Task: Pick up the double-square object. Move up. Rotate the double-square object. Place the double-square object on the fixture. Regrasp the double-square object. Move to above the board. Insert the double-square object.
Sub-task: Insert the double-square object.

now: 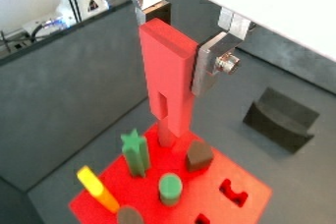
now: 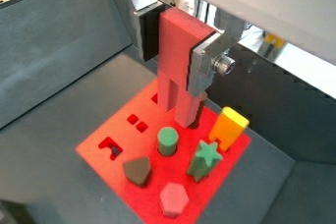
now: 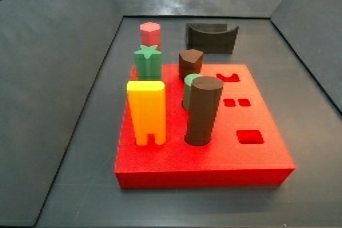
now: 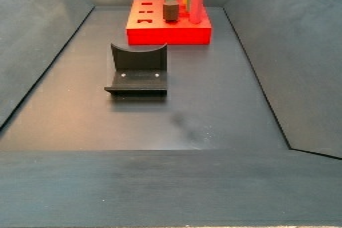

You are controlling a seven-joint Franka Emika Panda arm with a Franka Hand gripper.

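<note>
A: Red-pink, long, grooved lengthwise: the double-square object (image 1: pixel 165 76), item one. Where does it sit?

B: Upright between the fingers of the gripper (image 2: pixel 180 66), above the board (image 2: pixel 112 130). In both wrist views a silver finger plate (image 1: pixel 210 63) presses flat against its side. The bar's lower end hangs well above the board and the pegs.

A: Gripper condition?

B: Clamped on the bar, one plate each side, both plainly visible. Neither side view shows the gripper body; a small red shape at the top edge of a side view is too small to identify.

A: Item two, the board.

B: Flat red slab on the dark floor, with shaped holes (image 3: pixel 249 136) in its top. Standing in it: a yellow-orange peg (image 3: pixel 146 112), a dark brown cylinder peg (image 3: pixel 203 110), a green star peg (image 3: pixel 147 60), a green round peg (image 1: pixel 171 187), a red hexagonal-topped peg (image 3: pixel 151 33), and a brown peg (image 3: pixel 191 62) with an angled top.

A: Item three, the fixture.

B: Dark block with a curved notch, the fixture (image 4: pixel 138 69), standing on the floor apart from the board. In a side view it lies nearer the camera than the board; in a wrist view (image 1: pixel 281 118) it shows off to one side, nothing resting on it.
</note>
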